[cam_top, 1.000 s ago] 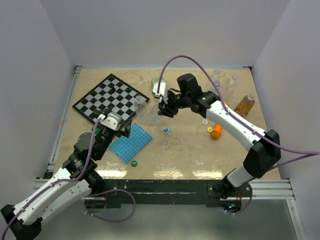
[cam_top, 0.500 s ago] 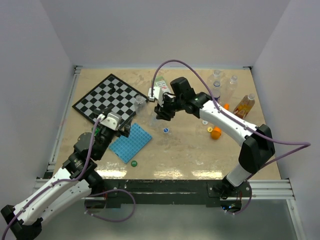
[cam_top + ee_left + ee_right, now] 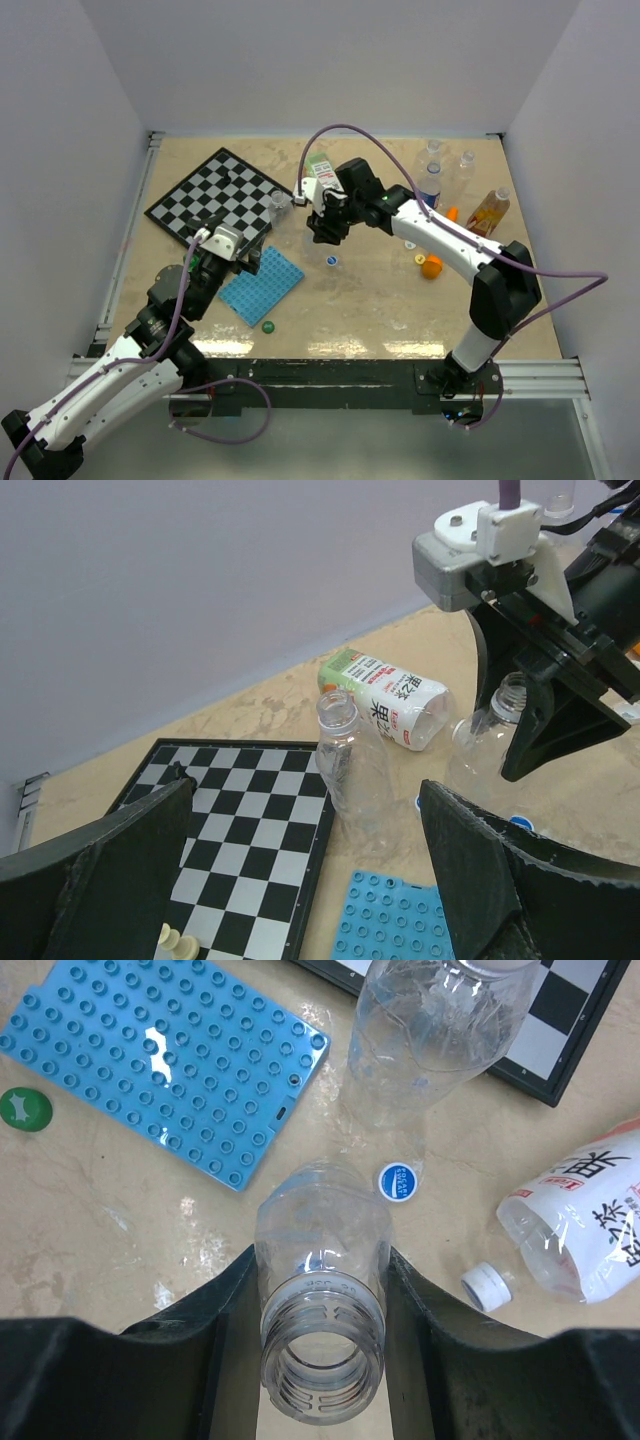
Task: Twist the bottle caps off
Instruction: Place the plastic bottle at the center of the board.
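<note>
From above: my left claw (image 3: 243, 262) hangs by the near edge of the chessboard (image 3: 200, 190), just over the one blue studded plate (image 3: 262, 285). My right claw (image 3: 322, 230) is out at mid-table. I see several loose bottle caps on the tabletop. The green cap (image 3: 268, 326) is by the plate's near corner, the blue cap (image 3: 331, 260) is just nearer than my right claw, and the white cap (image 3: 409, 243) lies off to the right. There's one orange carrot toy (image 3: 432, 266). Four bottles (image 3: 430, 185) stand at the far right; I can't tell if they're capped.

Left wrist now: my left claw is spread wide, with nothing between the fingers. Ahead are two clear bottles with bare necks. One clear bottle (image 3: 480, 745) sits in my right claw. The second clear bottle (image 3: 350, 770) stands at the chessboard's edge. One labelled bottle (image 3: 385, 695) lies on its side behind them. There are two pale chess pieces (image 3: 172, 940), I think.

Right wrist: my fingers (image 3: 225, 1300) are pinching the clear bottle from both sides, its neck open. Three caps lie on the table. Green is beside the plate, blue is just past the held bottle, and white is by the labelled bottle's mouth.
</note>
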`<state>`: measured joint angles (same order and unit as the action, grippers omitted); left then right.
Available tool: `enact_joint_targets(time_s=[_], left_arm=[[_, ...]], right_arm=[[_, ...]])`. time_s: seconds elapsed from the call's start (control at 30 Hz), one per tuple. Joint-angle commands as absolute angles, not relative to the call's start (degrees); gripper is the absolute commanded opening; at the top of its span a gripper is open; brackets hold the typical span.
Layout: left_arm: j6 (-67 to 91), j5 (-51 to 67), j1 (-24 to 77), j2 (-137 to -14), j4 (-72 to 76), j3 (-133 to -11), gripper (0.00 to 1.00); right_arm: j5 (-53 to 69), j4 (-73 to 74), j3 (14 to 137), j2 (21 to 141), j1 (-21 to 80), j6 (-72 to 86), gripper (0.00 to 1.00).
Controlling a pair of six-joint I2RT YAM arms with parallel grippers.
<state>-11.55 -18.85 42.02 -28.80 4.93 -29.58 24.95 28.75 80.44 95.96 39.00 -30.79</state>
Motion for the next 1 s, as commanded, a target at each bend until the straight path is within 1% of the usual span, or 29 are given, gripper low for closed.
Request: enact_joint_targets(time_s=[0.0, 0.1, 0.13, 0.4, 0.53, 0.7, 0.97], left_arm=[[-12.2, -18.8, 41.7, -28.3, 5.9, -31.6, 1.00], [-12.2, -18.7, 41.7, -28.4, 5.9, -31.6, 1.00], [-12.2, -18.7, 41.7, -28.4, 5.9, -31.6, 1.00], [-12.2, -18.6, 41.6, -28.5, 5.9, -31.5, 1.00], [-12.1, -18.6, 41.6, -28.5, 6.0, -31.5, 1.00], [-12.2, -18.5, 41.6, -28.7, 5.9, -31.5, 1.00], [-12.2, -18.5, 41.5, -28.6, 5.9, -31.5, 1.00]], right_arm=[[24.2, 28.3, 82.5, 96.2, 39.5, -29.5, 0.40], [24.1, 28.2, 82.8, 96.5, 39.5, -29.4, 0.43], [24.1, 28.2, 82.8, 96.7, 39.6, -29.5, 0.46], [23.9, 28.7, 84.6, 98.4, 39.7, -28.8, 0.60], [23.5, 28.7, 85.3, 98.9, 39.7, -28.4, 0.64], [23.6, 29.2, 86.6, 99.8, 39.7, -28.5, 0.66], [24.4, 30.5, 88.1, 100.5, 39.7, -29.3, 0.77]])
